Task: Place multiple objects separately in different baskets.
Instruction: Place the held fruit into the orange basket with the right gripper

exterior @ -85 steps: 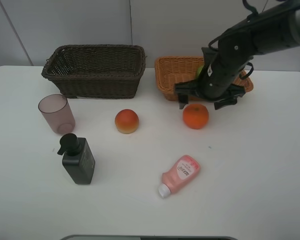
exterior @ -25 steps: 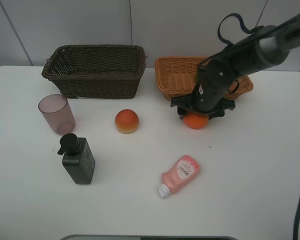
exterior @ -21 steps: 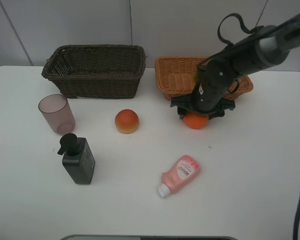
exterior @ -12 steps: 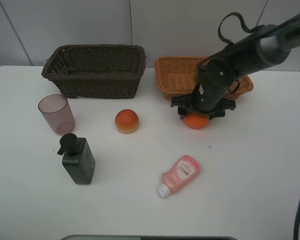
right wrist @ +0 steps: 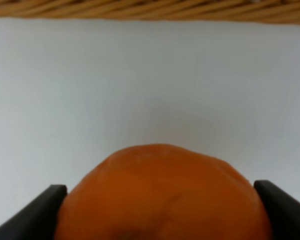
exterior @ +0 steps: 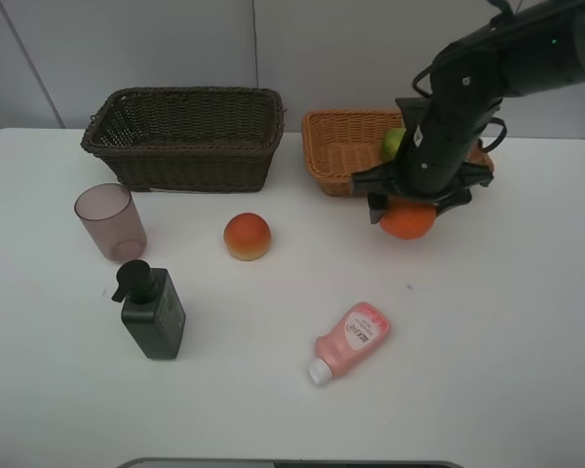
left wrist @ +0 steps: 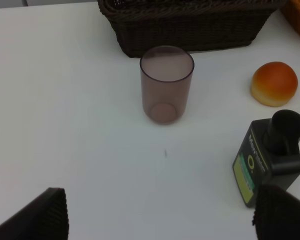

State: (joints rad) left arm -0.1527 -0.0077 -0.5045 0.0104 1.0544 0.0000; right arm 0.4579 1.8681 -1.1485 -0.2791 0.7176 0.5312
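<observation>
My right gripper (exterior: 408,213) is shut on the orange (exterior: 407,220) and holds it above the table, just in front of the light tan basket (exterior: 333,148). The orange fills the right wrist view (right wrist: 162,195) between the fingers (right wrist: 45,207). A green round fruit (exterior: 396,142) lies in the tan basket. The dark brown basket (exterior: 185,136) stands at the back left. The peach-like fruit (exterior: 247,236), pinkish cup (exterior: 109,221), black pump bottle (exterior: 152,310) and pink tube (exterior: 350,341) rest on the table. My left gripper (left wrist: 160,215) is open above the table near the cup (left wrist: 166,83) and bottle (left wrist: 270,157).
The white table (exterior: 487,331) runs to a wall behind the baskets. The tan basket's rim (right wrist: 140,9) shows at the edge of the right wrist view. The peach-like fruit (left wrist: 274,83) and dark basket (left wrist: 190,25) also show in the left wrist view.
My right gripper has lifted the orange off the table and moved it a little to the right, toward the tan basket. The green fruit now shows in that basket. The left arm has not moved.
</observation>
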